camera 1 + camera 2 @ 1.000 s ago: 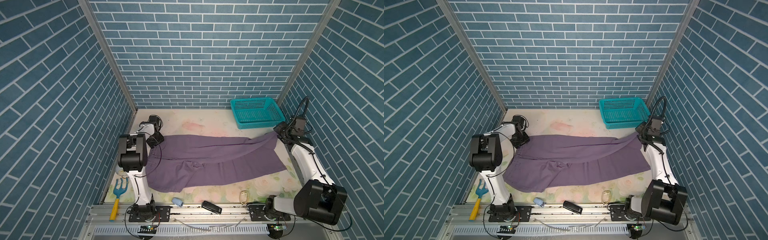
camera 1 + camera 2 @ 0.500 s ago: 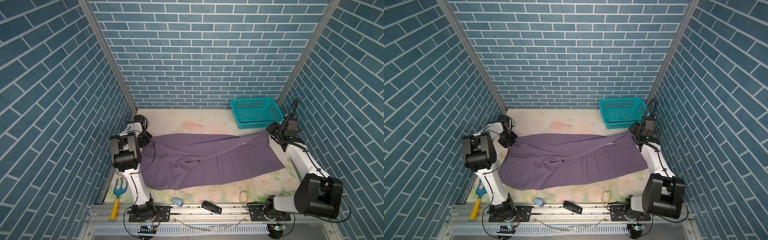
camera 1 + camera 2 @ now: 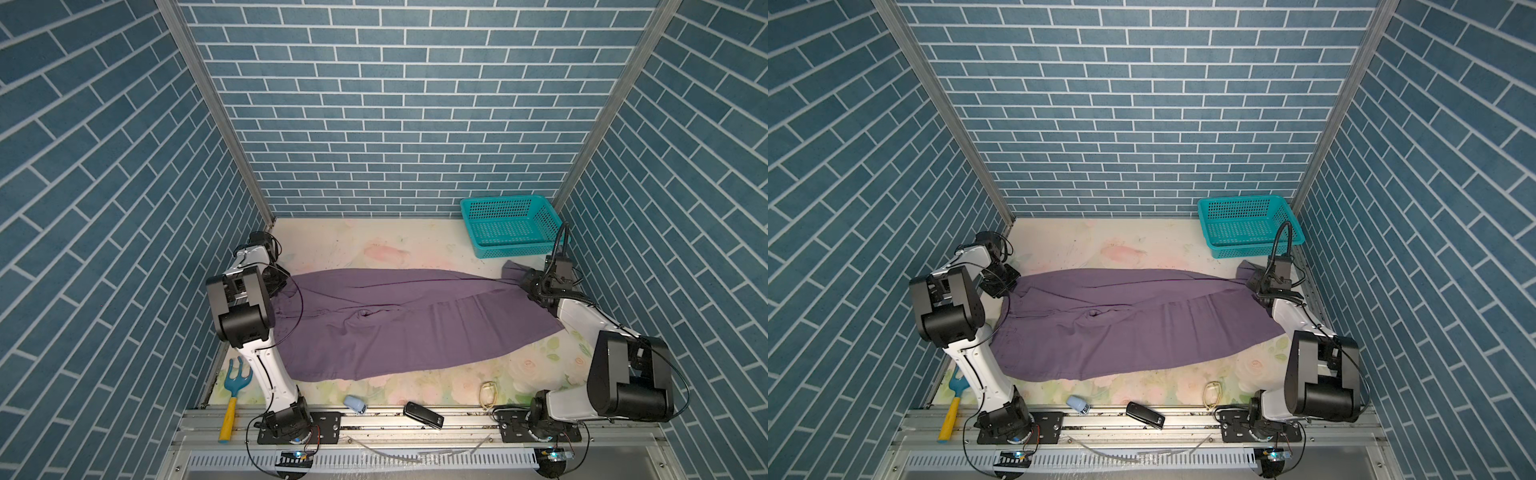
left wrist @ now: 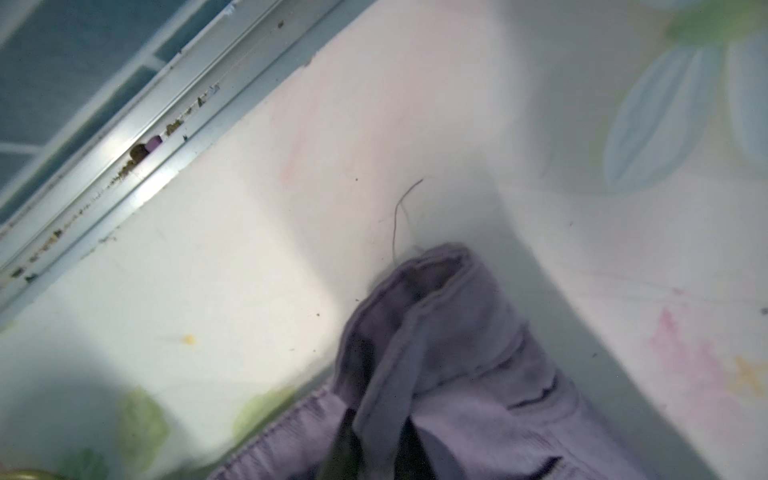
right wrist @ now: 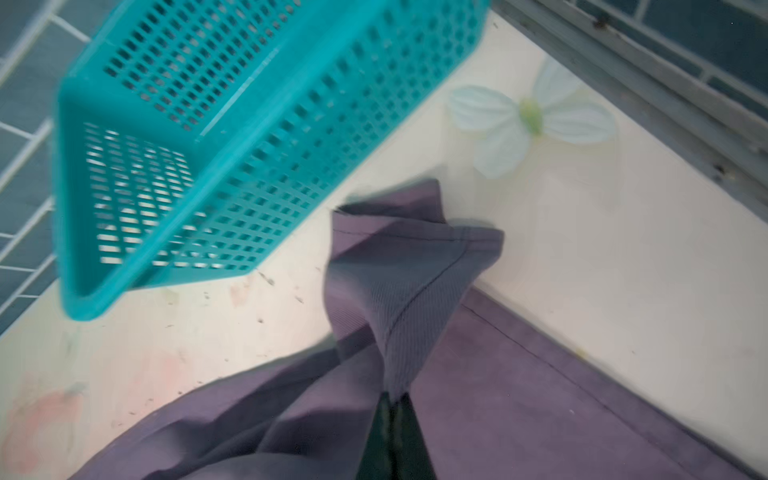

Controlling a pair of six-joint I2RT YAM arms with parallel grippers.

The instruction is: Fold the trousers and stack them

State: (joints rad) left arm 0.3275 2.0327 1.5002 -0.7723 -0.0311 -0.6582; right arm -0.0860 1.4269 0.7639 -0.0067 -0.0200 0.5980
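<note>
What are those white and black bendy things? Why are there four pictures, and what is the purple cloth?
They are two robot arms. Two pictures look down from above, side by side like a pair of eyes. The other two come from a little camera on each arm's wrist. On the flowery table lie big purple trousers, with a teal basket in the far corner. The left tool pinches one end of the trousers and the right tool pinches the other end.
</note>
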